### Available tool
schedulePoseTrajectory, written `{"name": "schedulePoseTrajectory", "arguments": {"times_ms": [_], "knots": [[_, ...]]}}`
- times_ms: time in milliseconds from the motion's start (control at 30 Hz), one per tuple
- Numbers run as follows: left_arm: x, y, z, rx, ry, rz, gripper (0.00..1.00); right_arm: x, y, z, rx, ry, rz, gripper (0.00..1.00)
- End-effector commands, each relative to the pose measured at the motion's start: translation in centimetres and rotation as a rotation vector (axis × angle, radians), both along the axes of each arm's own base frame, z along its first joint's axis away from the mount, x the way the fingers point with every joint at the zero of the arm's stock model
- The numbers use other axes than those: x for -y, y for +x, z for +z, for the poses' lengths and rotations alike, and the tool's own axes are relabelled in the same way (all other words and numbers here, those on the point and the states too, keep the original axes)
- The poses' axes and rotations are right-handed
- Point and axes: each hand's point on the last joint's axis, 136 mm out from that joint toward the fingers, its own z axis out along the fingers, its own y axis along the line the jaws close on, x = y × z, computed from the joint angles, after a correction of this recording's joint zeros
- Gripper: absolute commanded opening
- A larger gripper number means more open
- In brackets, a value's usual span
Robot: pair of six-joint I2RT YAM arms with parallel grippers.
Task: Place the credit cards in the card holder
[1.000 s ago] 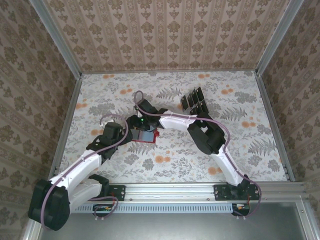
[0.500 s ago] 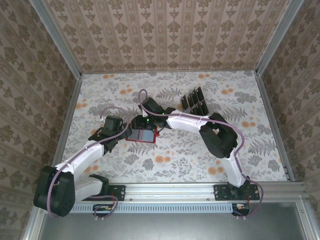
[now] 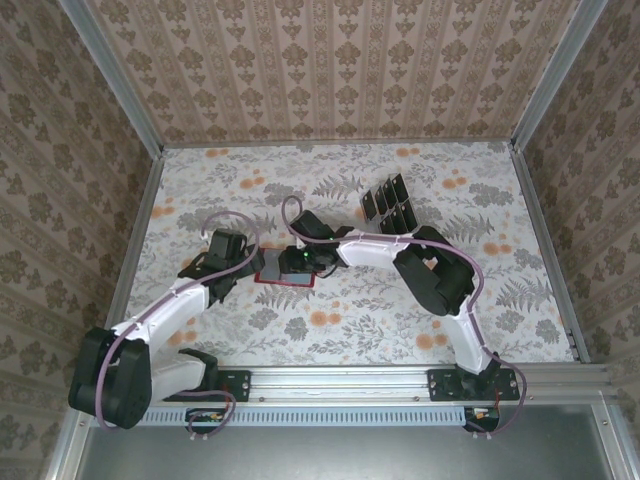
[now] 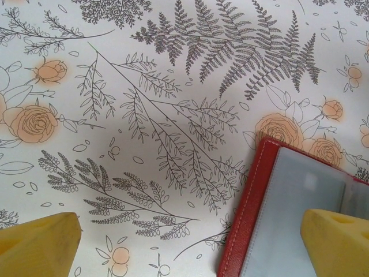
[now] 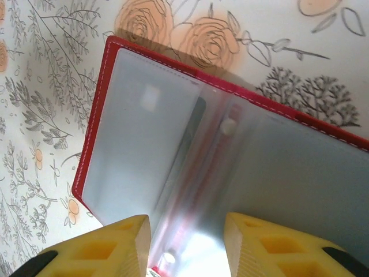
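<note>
Judging progress: early, most work left. Small red folding wallet with pale grey-blue pockets lies open and flat at centre of top view. Thin dark grey-black cards stand grouped upper right of centre, well apart from wallet, not yet put in. Dark strip in one pocket, maybe one card inside; cannot tell.

Above wallet fold, right fingers apart with narrow gap, clamping nothing visible. Beside wallet edge, left fingers wide apart, empty.

Tabletop: floral print, ferns, orange roses. Walls: beige patterned wallpaper.
</note>
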Motion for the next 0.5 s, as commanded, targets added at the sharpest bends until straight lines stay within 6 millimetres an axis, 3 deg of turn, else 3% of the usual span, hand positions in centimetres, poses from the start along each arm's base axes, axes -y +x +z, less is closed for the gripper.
{"name": "schedulePoseTrajectory", "arguments": {"times_ms": [0, 467], "knots": [[0.7, 0.5, 1.0, 0.016, 0.000, -0.030, 1.00, 2.8, -1.1, -2.0, -0.036, -0.095, -0.021, 0.42], [2.3, 0.3, 0.4, 0.006, -0.009, -0.062, 1.00, 5.6, -1.9, -1.6, -0.033, -0.118, -0.012, 0.42]]}}
